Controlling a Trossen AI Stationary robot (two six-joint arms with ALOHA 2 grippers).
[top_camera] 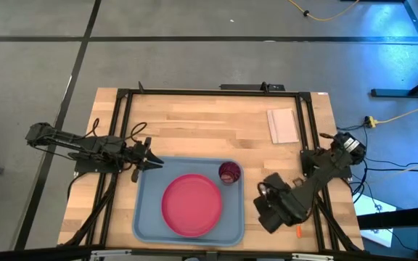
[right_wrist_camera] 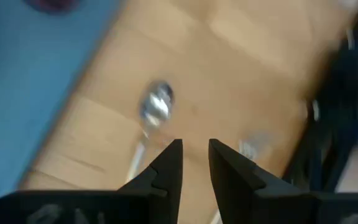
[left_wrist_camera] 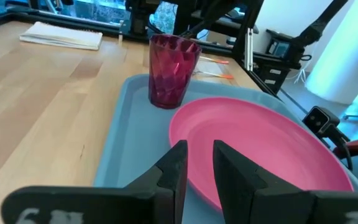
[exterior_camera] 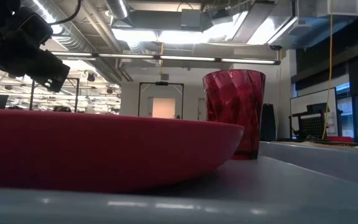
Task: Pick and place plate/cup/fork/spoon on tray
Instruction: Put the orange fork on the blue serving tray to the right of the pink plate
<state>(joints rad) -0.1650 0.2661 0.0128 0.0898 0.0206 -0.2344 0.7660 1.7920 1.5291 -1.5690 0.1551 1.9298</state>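
Plate [top_camera: 191, 204] and cup [top_camera: 228, 172] sit on the tray [top_camera: 148, 217]; right gripper [right_wrist_camera: 194, 163], fingers slightly parted, hovers over the spoon [right_wrist_camera: 156, 106] at the tray's 3 o'clock.

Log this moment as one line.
plate, cup: on tray | spoon: on table | right gripper: above spoon, open | left gripper: open

Both arms are dark, near-black, built of blocky jointed segments with black cables looping along them. The left hand [top_camera: 153, 162] ends in two slim tapered fingers (matte black, flat-faced in its wrist view). The right hand [right_wrist_camera: 195, 163] has the same paired dark fingers on a wide black body.
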